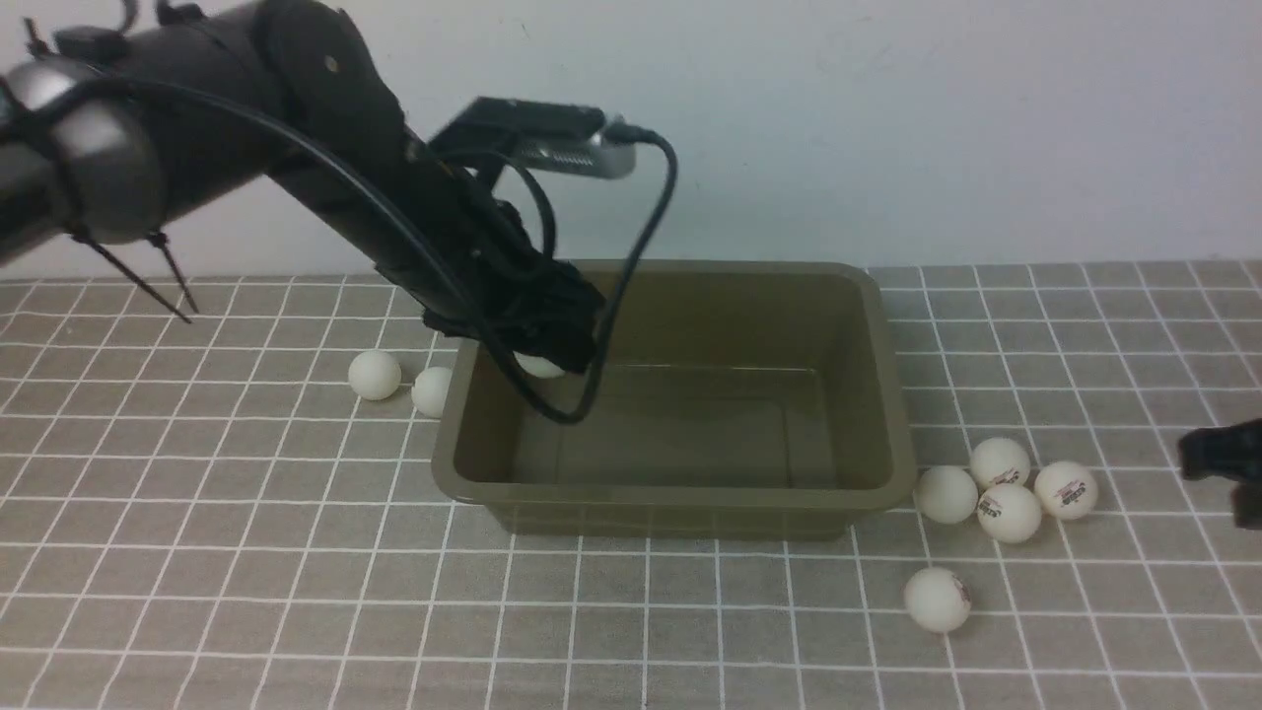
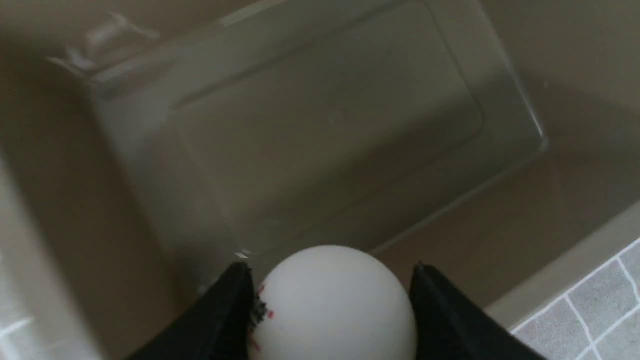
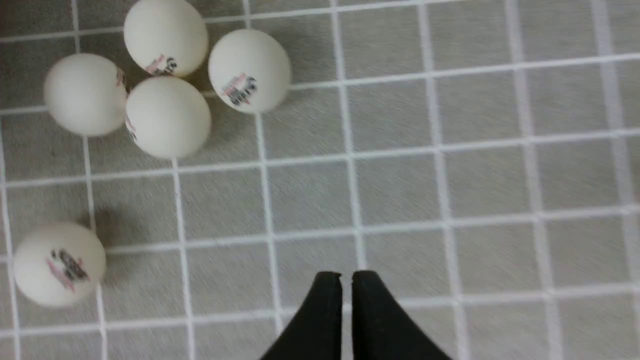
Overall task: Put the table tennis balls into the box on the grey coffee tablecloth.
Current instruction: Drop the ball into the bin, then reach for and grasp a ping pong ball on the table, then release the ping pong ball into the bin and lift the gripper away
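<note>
Progress check: box has nothing in it yet, first ball looks about to drop.

Front: left gripper hangs over the box by its left wall. Two balls sit on the cloth just left of it and five more on the right (so seven untouched, by my count). Left wrist: jaws pinch the ball above the bare box floor. Right wrist: right gripper has its jaws pressed nearly together on nothing, hovering over the cloth near the right-hand balls.
</note>
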